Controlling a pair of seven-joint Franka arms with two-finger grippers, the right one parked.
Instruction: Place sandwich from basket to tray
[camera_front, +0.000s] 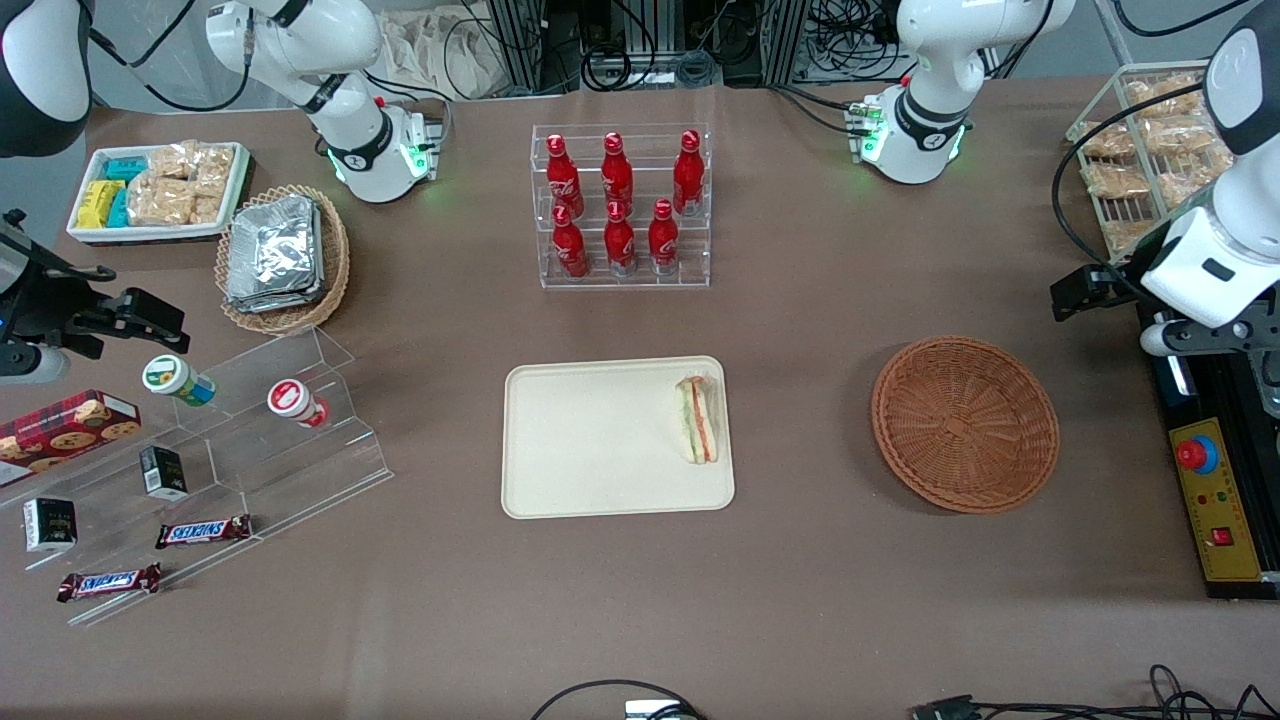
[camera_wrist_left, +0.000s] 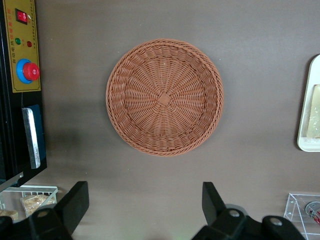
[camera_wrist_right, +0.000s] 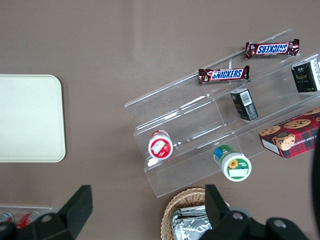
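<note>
The sandwich, a wrapped wedge with orange and green filling, lies on the cream tray, near the tray's edge that faces the basket. The reddish-brown wicker basket stands empty beside the tray, toward the working arm's end of the table. My gripper hangs high above the table near that end, apart from both. In the left wrist view my gripper is open with nothing between its fingers. That view shows the whole empty basket below, plus a strip of the tray and of the sandwich.
A rack of red bottles stands farther from the front camera than the tray. A black and yellow control box with a red button and a wire rack of packs sit beside the basket. The acrylic snack stand, foil-pack basket and white bin are toward the parked arm's end.
</note>
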